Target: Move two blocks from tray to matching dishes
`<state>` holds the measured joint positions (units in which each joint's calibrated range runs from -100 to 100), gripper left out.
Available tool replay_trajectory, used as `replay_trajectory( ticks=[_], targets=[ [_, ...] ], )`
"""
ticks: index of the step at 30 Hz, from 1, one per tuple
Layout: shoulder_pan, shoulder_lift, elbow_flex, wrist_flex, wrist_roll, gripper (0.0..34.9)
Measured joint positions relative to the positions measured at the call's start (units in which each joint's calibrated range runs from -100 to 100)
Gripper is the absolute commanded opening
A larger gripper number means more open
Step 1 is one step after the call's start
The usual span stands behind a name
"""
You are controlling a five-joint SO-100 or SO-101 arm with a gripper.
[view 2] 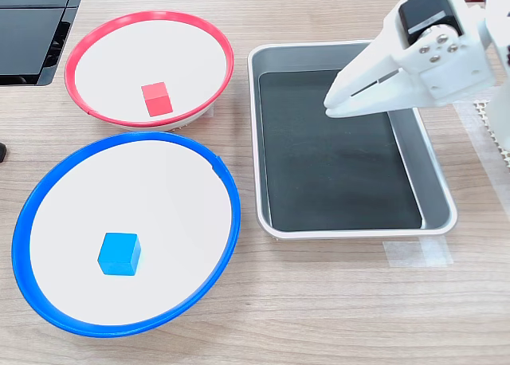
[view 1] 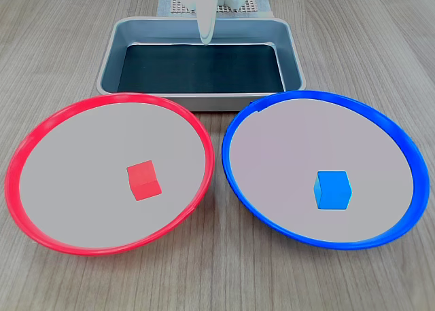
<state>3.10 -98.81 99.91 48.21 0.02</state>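
The red block [view 1: 143, 180] [view 2: 156, 99] lies inside the red-rimmed dish [view 1: 41, 131] [view 2: 119, 26]. Within the blue-rimmed dish [view 1: 401, 148] [view 2: 119, 146] rests the blue block [view 1: 333, 189] [view 2: 119, 253]. Nothing lies on the dark floor of the silver-grey tray [view 1: 109, 60] [view 2: 434, 182]. My white gripper [view 1: 205, 36] [view 2: 332, 104] hangs above the tray with its fingers together, shut and holding nothing, apart from both blocks.
Everything stands on a wood-grain table. A dark flat object [view 2: 32, 30] lies at the second exterior view's top left, past the red-rimmed dish. A strip of clear tape [view 2: 414, 252] sits by the tray's corner. The arm's base [view 2: 494, 102] stands beside the tray.
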Motion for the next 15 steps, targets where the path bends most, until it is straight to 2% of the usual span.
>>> replay_trajectory(
  ticks=[15],
  targets=[
    [0.0, 0.1, 0.0, 0.0, 0.0, 0.3]
  ],
)
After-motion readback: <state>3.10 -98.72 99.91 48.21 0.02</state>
